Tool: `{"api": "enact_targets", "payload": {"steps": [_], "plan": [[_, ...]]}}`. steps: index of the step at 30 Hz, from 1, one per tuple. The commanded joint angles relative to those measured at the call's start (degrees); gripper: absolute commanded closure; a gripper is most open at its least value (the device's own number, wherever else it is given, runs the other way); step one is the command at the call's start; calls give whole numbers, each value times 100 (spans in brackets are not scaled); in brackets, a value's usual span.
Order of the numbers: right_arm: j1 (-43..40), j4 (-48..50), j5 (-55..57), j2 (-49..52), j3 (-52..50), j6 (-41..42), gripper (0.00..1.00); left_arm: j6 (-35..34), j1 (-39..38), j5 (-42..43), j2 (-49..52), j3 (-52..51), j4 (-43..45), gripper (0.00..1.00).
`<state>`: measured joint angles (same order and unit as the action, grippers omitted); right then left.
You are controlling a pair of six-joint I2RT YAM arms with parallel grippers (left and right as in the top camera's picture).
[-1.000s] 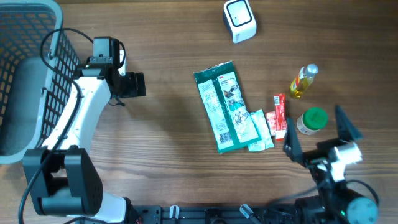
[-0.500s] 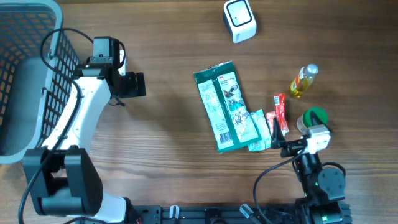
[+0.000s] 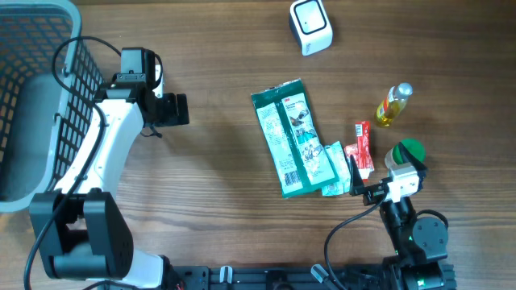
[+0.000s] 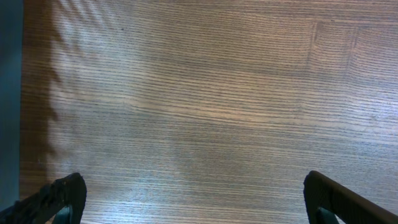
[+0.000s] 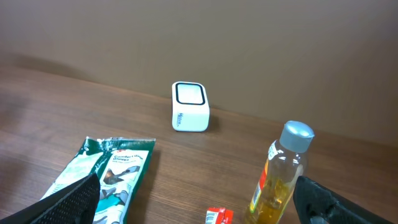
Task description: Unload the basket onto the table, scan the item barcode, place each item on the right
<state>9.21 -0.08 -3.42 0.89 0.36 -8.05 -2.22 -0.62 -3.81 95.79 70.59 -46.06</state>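
Observation:
A white barcode scanner stands at the far side of the table. In the middle lies a green flat package, with a small green-white packet against its near right corner. To their right are a red pack, a yellow bottle and a green-capped jar. My right gripper is open and empty, just in front of the red pack and jar. Far to the left, my left gripper is open over bare wood.
A grey mesh basket fills the far left edge, close beside the left arm. The table top is brown wood. A black cable loops from the right arm's base near the front edge.
My right gripper has swung down and slightly left, now close to the red pack and jar. The left arm and all items are unmoved.

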Motion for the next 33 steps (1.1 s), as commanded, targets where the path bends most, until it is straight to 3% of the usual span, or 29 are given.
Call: {"api": "enact_targets", "payload": {"steps": [1, 16, 19, 27, 33], "plan": [[-28, 20, -94, -68, -7, -92, 0, 31, 26, -13, -11, 50, 15, 0], [-28, 20, -94, -61, -7, -92, 0, 31, 11, -13, -376, 50, 15, 0], [-28, 20, -94, -61, -7, -94, 0, 31, 15, -13, -1224, 50, 15, 0], [-28, 20, -94, -61, -7, -94, 0, 31, 15, -13, -4782, 52, 13, 0], [-28, 20, -94, -61, -7, -94, 0, 31, 11, -15, -6133, -2, -90, 0]]}}
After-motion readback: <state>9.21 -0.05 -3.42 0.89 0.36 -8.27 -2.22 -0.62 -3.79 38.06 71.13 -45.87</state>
